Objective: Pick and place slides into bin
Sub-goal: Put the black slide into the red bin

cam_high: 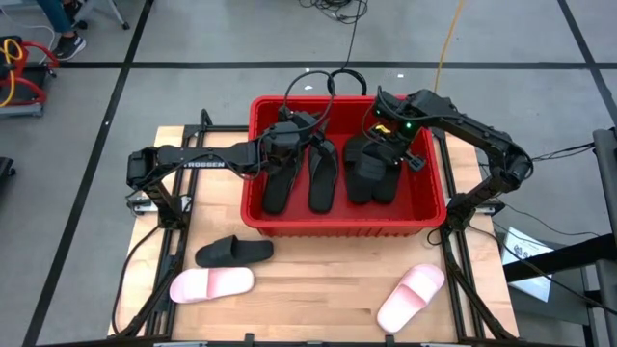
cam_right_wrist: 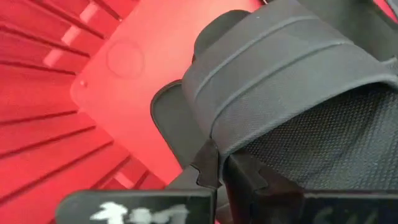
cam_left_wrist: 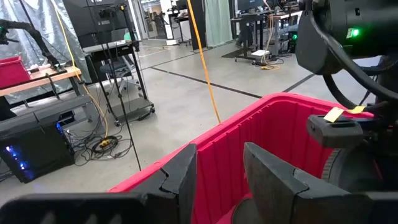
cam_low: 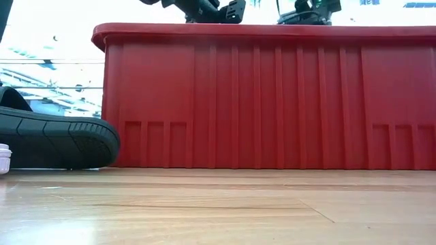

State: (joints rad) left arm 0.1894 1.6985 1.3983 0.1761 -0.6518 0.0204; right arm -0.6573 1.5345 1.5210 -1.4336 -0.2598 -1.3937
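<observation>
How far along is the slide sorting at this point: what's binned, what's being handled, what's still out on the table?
Done: about four black slides lie in the red bin. In hand: the right gripper, shut, is low over a wide-strap black slide inside the bin; whether it grips the strap is unclear. The left gripper hovers open over the bin. Left: one black slide and two pink slides on the table.

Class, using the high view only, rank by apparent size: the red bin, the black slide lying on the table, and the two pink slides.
1. Red bin, clearly largest.
2. Black slide, left pink slide and right pink slide look about alike; not ranked.
</observation>
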